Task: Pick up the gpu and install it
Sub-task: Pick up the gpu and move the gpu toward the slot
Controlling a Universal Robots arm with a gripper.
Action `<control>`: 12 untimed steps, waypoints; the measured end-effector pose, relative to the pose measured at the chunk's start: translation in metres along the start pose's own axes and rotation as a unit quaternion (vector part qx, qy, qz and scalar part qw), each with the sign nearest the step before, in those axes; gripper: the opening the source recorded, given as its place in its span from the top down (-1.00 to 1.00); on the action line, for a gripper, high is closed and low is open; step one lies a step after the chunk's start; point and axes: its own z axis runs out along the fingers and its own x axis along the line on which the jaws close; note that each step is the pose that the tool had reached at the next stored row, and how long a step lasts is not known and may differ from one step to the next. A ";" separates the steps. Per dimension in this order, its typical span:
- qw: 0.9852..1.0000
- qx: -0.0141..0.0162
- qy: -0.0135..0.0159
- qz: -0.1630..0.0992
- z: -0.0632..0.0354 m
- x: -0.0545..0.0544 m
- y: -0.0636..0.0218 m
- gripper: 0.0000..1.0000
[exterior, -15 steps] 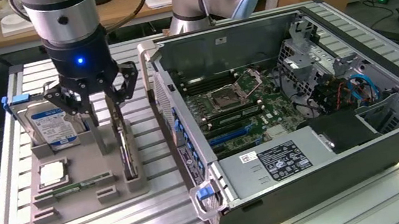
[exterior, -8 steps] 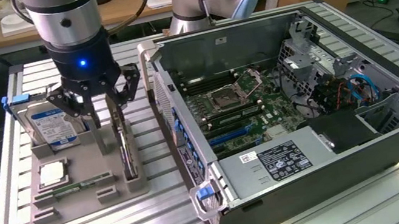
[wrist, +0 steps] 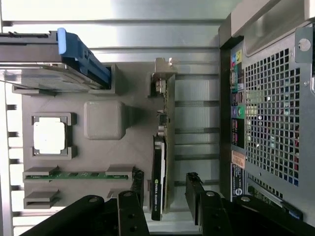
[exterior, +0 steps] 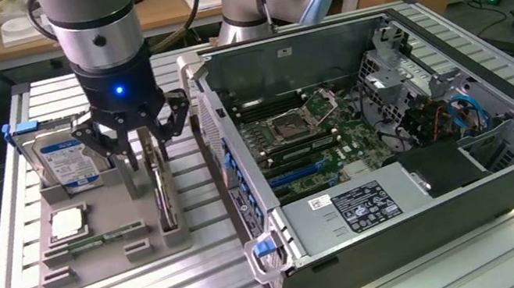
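The gpu [exterior: 164, 204] stands on its long edge in a slot of the grey fixture tray [exterior: 99, 267], to the exterior view's left of the open computer case [exterior: 381, 130]. In the wrist view the gpu [wrist: 165, 142] is a thin dark card with a pale metal bracket [wrist: 162, 73] at its far end. My gripper [exterior: 145, 171] hangs straight over it, open. In the wrist view, the gripper [wrist: 165, 201] has one finger on each side of the card's near end, with a gap on both sides.
On the tray also sit a hard drive [exterior: 69, 157] with a blue-white label, a square processor [exterior: 68, 223] and a narrow green memory strip [exterior: 105, 238]. The case's motherboard [exterior: 300, 144] lies exposed. Its perforated rear wall [wrist: 270, 113] stands close beside the tray.
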 end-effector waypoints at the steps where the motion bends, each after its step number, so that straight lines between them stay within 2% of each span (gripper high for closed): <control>1: 1.000 0.000 0.001 0.000 0.0017 0.000 -0.0001 0.05; 5: 1.000 0.000 0.006 0.000 0.0086 0.000 -0.0004 0.05; 12: 1.000 0.000 0.006 0.000 0.0191 0.000 -0.0017 0.05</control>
